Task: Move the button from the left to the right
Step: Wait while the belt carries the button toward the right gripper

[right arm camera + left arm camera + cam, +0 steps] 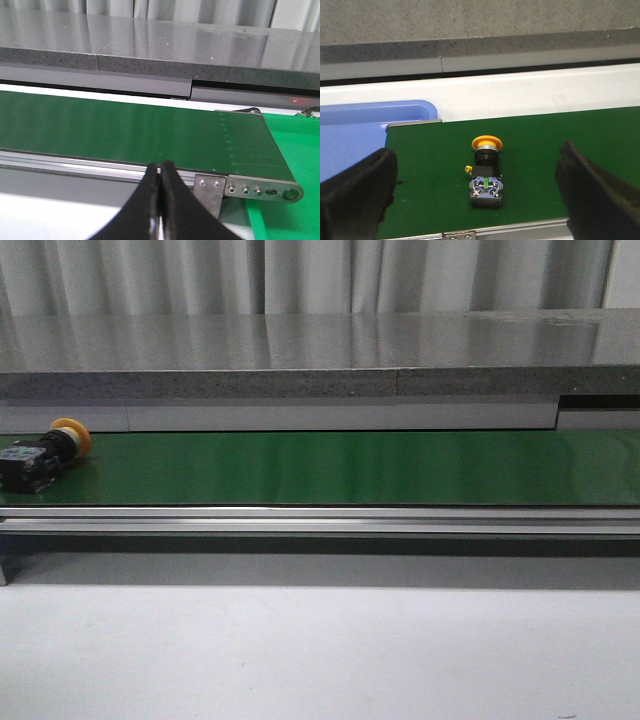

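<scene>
Conveyor belting [350,468] of green colour is seen running across the front view from the left edge to the right edge, carried on a silvery metal rail [320,520] and backed by a grey stone-like ledge [300,385]. At the far left end of the belt, the button [45,455] is found lying on its side, with its yellow-orange cap turned toward the ledge and its black body turned toward the near rail. In the left wrist view the same button [486,172] is shown resting on the belt between the two black fingers [357,192] of the left gripper [475,195]; the fingers are spread wide and are kept well apart from the button, so nothing is grasped. A small yellow tab [467,169] is seen on the side of the button body. A blue tray [365,135] is located past the belt end, next to the left gripper; only part of it is shown, and no contents can be made out in that part. In the right wrist view the right gripper [161,200] is shown with its two black fingers pressed together and with nothing held between them, positioned before the near rail close to the right end of the belt [150,130], where a metal end bracket [250,187] is fitted. A flat green surface [295,145] is seen beyond that end.
</scene>
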`<action>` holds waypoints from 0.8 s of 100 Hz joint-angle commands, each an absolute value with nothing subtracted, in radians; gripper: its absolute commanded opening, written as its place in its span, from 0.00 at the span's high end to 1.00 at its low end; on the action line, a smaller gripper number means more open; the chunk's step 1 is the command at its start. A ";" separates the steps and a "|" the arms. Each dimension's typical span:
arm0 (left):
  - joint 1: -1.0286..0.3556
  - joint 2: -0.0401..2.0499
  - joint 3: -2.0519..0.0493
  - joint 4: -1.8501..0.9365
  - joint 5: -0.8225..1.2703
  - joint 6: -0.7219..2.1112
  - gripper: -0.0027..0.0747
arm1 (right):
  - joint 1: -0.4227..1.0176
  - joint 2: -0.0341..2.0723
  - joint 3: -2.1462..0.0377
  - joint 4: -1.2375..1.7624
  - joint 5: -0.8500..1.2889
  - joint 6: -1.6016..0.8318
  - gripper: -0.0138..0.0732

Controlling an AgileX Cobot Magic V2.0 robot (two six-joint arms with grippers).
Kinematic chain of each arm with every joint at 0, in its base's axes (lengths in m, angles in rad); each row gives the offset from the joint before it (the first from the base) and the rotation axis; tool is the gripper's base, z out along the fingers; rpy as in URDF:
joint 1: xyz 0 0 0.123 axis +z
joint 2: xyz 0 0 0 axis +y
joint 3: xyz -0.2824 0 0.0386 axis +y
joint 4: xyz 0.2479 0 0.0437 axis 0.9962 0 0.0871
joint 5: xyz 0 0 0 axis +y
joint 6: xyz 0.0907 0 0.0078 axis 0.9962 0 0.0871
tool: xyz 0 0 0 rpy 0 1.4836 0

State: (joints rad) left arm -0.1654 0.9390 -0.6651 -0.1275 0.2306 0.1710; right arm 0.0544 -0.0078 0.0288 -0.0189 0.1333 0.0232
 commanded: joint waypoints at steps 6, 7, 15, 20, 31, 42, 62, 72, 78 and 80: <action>-0.178 0.765 -0.553 -0.144 0.045 0.169 0.17 | 0.055 -0.025 0.030 -0.028 0.050 0.019 0.98; -0.178 0.756 -0.546 -0.144 0.040 0.169 0.17 | 0.055 -0.025 0.030 -0.028 0.050 0.019 0.98; -0.174 0.641 -0.457 -0.145 0.000 0.169 0.17 | 0.055 -0.025 0.030 -0.028 0.050 0.019 0.98; -0.174 0.591 -0.421 -0.150 -0.008 0.169 0.17 | 0.055 -0.025 0.030 -0.028 0.050 0.019 0.98; -0.174 0.470 -0.345 -0.172 -0.012 0.169 0.17 | 0.055 -0.025 0.030 -0.028 0.050 0.019 0.98; -0.172 0.371 -0.289 -0.172 -0.031 0.169 0.17 | 0.055 -0.025 0.030 -0.028 0.050 0.019 0.98; -0.172 0.302 -0.216 -0.170 -0.119 0.169 0.20 | 0.055 -0.025 0.030 -0.028 0.050 0.019 0.98; -0.172 0.302 -0.203 -0.170 -0.120 0.169 0.30 | 0.055 -0.025 0.030 -0.028 0.050 0.019 0.98; -0.172 0.302 -0.200 -0.170 -0.120 0.169 0.40 | 0.055 -0.025 0.030 -0.028 0.050 0.019 0.98; -0.172 0.302 -0.200 -0.170 -0.120 0.169 0.43 | 0.055 -0.025 0.030 -0.028 0.050 0.019 0.98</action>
